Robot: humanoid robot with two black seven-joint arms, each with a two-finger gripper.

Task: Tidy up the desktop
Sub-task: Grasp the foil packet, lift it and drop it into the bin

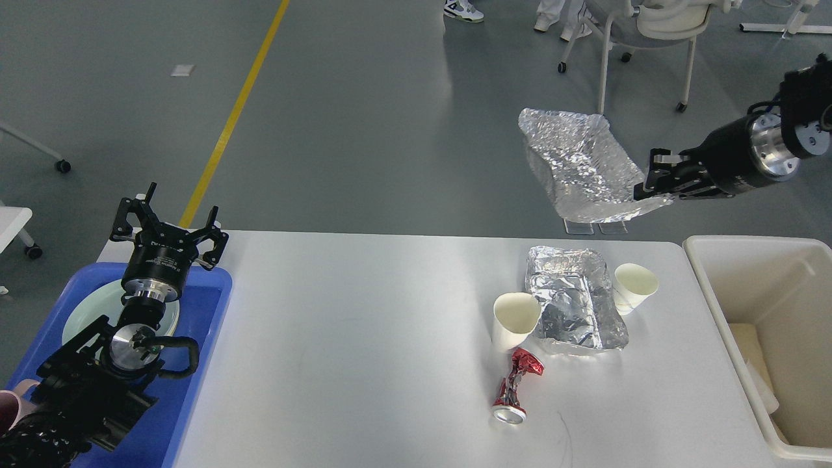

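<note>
The white desktop (364,338) holds a crumpled foil tray (575,302), two paper cups (515,318) (634,286) and a crushed red can (515,385). My right gripper (650,185) is shut on a second foil tray (578,166) and holds it high in the air beyond the desktop's far edge. My left gripper (168,218) is open and empty above the far end of the blue tray (195,364).
A cream bin (767,312) stands at the desktop's right end with pale scraps inside. The blue tray holds a pale green plate (81,318). A pink mug (10,406) shows at the lower left. A wheeled chair (643,39) stands on the floor behind.
</note>
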